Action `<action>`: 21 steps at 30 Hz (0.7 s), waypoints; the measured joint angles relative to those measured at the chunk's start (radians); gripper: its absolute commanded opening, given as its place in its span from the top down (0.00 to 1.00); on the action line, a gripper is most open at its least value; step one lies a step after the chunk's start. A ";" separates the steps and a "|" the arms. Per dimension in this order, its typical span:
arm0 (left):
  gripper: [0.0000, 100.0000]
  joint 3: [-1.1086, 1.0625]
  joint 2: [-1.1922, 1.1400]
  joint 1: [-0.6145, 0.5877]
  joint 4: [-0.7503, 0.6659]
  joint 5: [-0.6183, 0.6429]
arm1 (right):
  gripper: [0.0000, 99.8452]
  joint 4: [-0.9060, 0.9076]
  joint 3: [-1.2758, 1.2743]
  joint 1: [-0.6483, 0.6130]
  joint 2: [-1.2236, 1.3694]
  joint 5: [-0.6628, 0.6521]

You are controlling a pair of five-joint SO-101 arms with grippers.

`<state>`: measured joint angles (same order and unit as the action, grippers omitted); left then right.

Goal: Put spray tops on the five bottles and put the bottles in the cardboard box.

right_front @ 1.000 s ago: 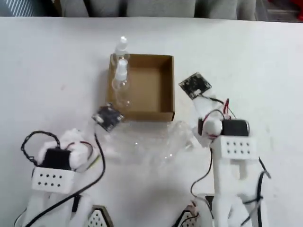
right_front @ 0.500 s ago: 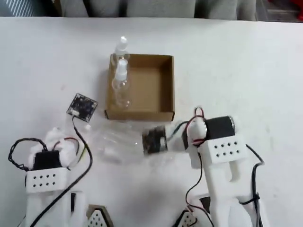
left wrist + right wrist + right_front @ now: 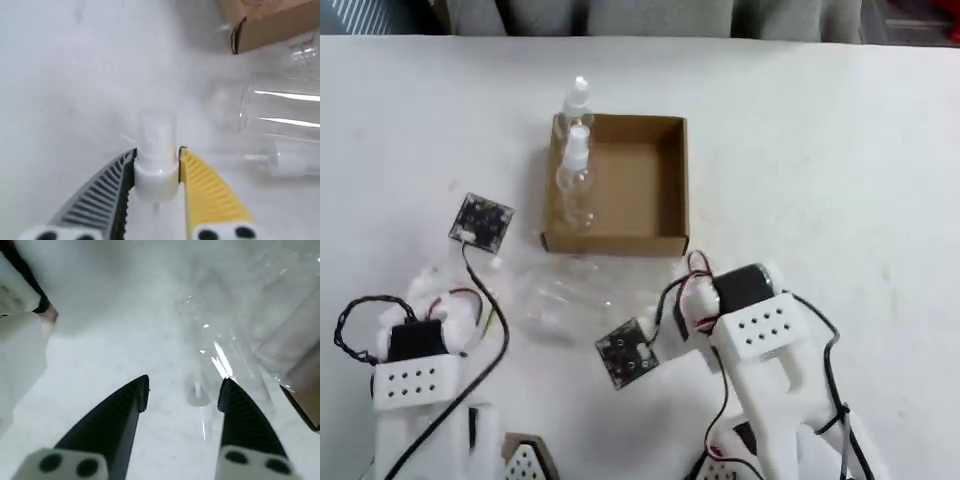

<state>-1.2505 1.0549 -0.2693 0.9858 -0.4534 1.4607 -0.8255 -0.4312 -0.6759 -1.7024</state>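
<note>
— On the left side, are the left fingers (image 3: pixel 205 185) holding anything?
— yep, pinching a white spray top (image 3: pixel 156 150). Right fingers (image 3: pixel 120 415) are spread wide over the clear bottles (image 3: pixel 570 295) lying on the surface (image 3: pixel 840 150) in front of the cardboard box (image 3: pixel 615 242). Two capped bottles (image 3: pixel 575 175) stand at its left wall.

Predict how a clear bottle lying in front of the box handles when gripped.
Lying on its side, the bottle likely rolls if nudged. It looks empty, so probably light. Its glossy wall may slip in the right gripper.
</note>
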 measured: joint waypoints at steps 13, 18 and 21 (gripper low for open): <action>0.98 -0.006 0.000 0.000 -0.015 0.000 | 0.79 -0.106 -0.066 -0.003 0.000 -0.063; 0.98 -0.011 0.000 0.000 -0.015 0.000 | 0.79 -0.184 -0.117 -0.003 0.000 -0.072; 0.98 -0.025 0.000 0.000 -0.029 0.000 | 0.79 -0.209 -0.121 -0.003 0.002 -0.074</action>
<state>-1.2750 1.0549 -0.2693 0.9567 -0.4534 1.2520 -0.9467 -0.4342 -0.6743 -1.7760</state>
